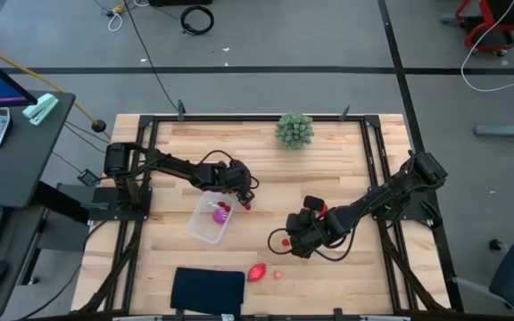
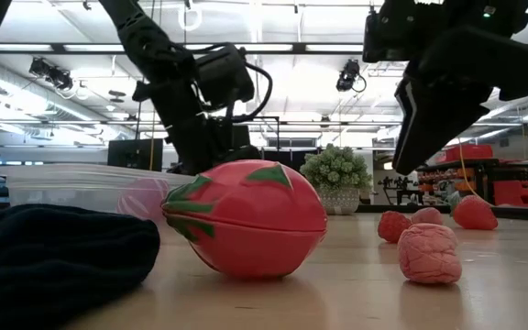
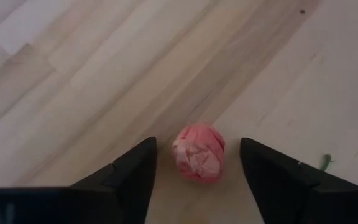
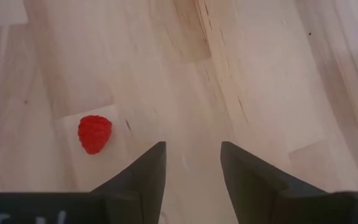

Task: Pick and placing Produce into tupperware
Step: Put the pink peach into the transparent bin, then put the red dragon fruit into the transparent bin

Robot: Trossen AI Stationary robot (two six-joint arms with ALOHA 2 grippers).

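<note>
The clear tupperware (image 1: 205,225) lies on the table, and a purple-white ball (image 1: 219,212) rests inside it. My left gripper (image 3: 197,168) is open and points down just right of the tub. Its fingers stand on either side of a pink-red berry (image 3: 199,152) without touching it. My right gripper (image 4: 191,168) is open over bare wood near the table's middle, with a red berry (image 4: 95,134) off to one side of its fingers. A bigger pink-red piece (image 1: 257,272) and a small pink berry (image 1: 277,275) lie near the front edge.
A black flat pad (image 1: 208,290) lies at the near edge, left of the big pink-red piece (image 2: 246,220). A green bushy plant (image 1: 294,129) stands at the far edge. More berries (image 2: 429,252) lie scattered on the wood between the arms.
</note>
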